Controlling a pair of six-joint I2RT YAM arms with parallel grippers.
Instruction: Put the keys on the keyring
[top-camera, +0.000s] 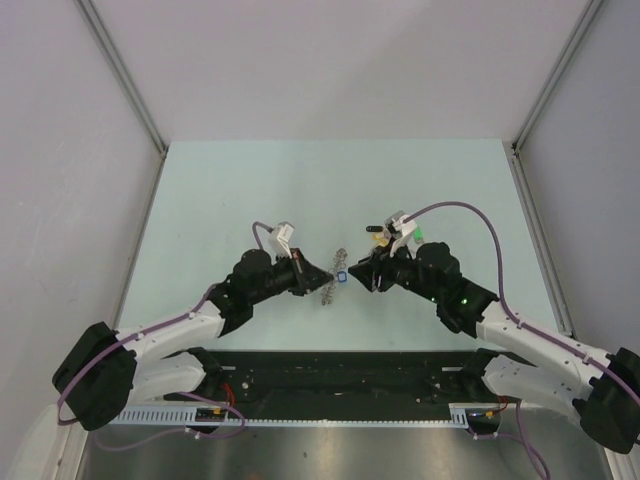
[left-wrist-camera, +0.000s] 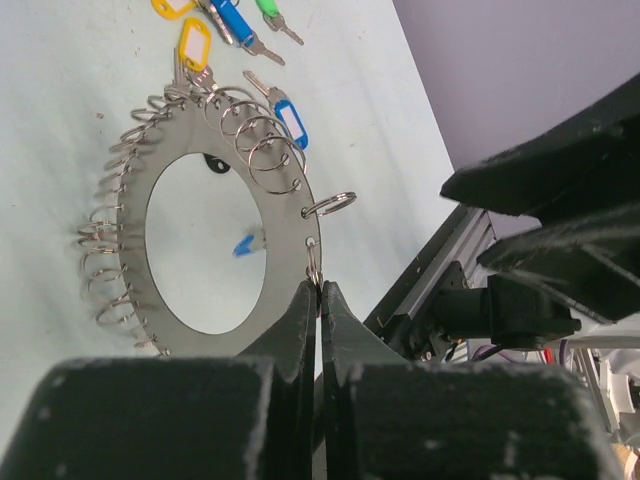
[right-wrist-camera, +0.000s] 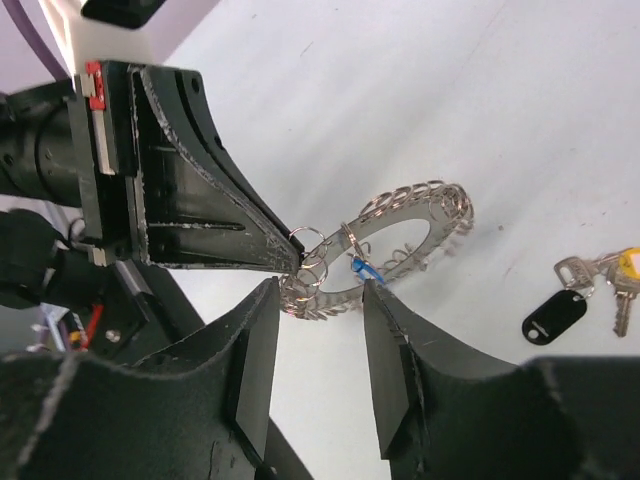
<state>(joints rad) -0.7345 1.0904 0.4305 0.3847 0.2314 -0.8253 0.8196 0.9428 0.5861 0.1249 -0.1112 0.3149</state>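
The left gripper (left-wrist-camera: 318, 297) is pressed together on the lower rim of the flat grey metal keyring (left-wrist-camera: 290, 215), whose outer edge is lined with small wire split rings. It holds the keyring off the pale green table (top-camera: 250, 180), so that from above the ring shows almost edge-on between the two arms. The right gripper (right-wrist-camera: 322, 292) faces it from the other side, its black fingers (right-wrist-camera: 385, 340) spread apart, just short of the keyring's near edge. A small blue-tagged key (right-wrist-camera: 361, 268) sits at the tip of one of those fingers, against the split rings; whether it is hooked onto one is too small to tell. The other keys lie loose on the table beyond the keyring: a yellow-tagged key (left-wrist-camera: 193, 45), a blue-tagged key (left-wrist-camera: 232, 18), a green-tagged key (left-wrist-camera: 268, 5) and a black oval-tagged key (right-wrist-camera: 555, 318) beside plain silver ones.
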